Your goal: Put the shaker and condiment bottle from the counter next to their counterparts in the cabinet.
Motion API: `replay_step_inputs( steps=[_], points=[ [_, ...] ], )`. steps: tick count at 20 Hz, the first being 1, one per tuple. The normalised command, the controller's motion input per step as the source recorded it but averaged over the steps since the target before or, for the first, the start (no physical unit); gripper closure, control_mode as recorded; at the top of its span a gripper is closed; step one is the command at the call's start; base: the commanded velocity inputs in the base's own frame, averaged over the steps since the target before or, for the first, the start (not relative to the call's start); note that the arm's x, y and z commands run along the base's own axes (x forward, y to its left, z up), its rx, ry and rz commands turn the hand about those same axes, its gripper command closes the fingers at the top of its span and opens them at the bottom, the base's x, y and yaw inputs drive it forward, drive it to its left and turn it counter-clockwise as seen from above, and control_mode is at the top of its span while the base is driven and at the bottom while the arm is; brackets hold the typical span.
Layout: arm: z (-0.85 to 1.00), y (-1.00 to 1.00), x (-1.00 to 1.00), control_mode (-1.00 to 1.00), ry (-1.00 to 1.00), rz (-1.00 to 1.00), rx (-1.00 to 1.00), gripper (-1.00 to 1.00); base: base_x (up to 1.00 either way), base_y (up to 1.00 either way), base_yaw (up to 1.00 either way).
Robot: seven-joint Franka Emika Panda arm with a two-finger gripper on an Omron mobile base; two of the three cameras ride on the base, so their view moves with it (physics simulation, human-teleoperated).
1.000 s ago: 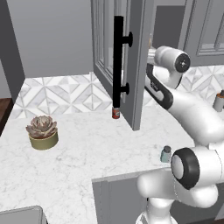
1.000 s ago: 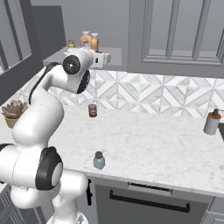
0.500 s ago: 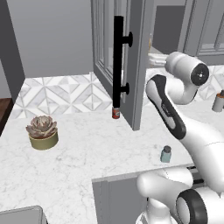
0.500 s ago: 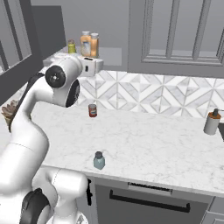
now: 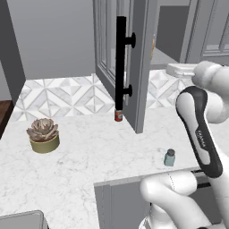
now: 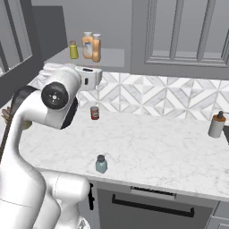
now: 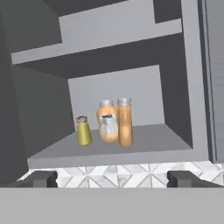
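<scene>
Two bottles already stand on your cabinet (image 7: 175, 135) shelf, so the jaws are wide open and empty; the shaker (image 6: 101, 164) waits on the bench (image 6: 165, 152).

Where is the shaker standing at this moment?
The shaker stands upright on the counter near its front edge, in front of the small red can; in the left base view it is right of the open cabinet door.

A teal-grey shaker (image 6: 101, 164) with a darker cap stood at lower centre on the white, grey-veined counter (image 6: 152, 147); amber-orange bottles (image 7: 125, 122) and a yellow-green shaker (image 7: 83, 131) sat centre frame in the grey cabinet (image 7: 144, 144).
</scene>
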Motion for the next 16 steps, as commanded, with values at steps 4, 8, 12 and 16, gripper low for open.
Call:
replay_step_inputs(
  steps=[4,8,12,16],
  points=[
    [-0.12,-0.49,-0.99,-1.00,0.00,0.18,0.00,-1.00,0.00,0.00,0.00],
    [-0.56,-0.37,-0.83,-1.00,0.00,0.18,0.00,-1.00,0.00,0.00,0.00],
    [-1.00,-0.01,-0.24,-1.00,0.00,0.14,-0.13,-1.00,0.00,0.00,0.00],
    [-0.89,0.00,0.01,-1.00,-0.14,0.27,-0.18,-1.00,0.00,0.00,0.00]
  ],
)
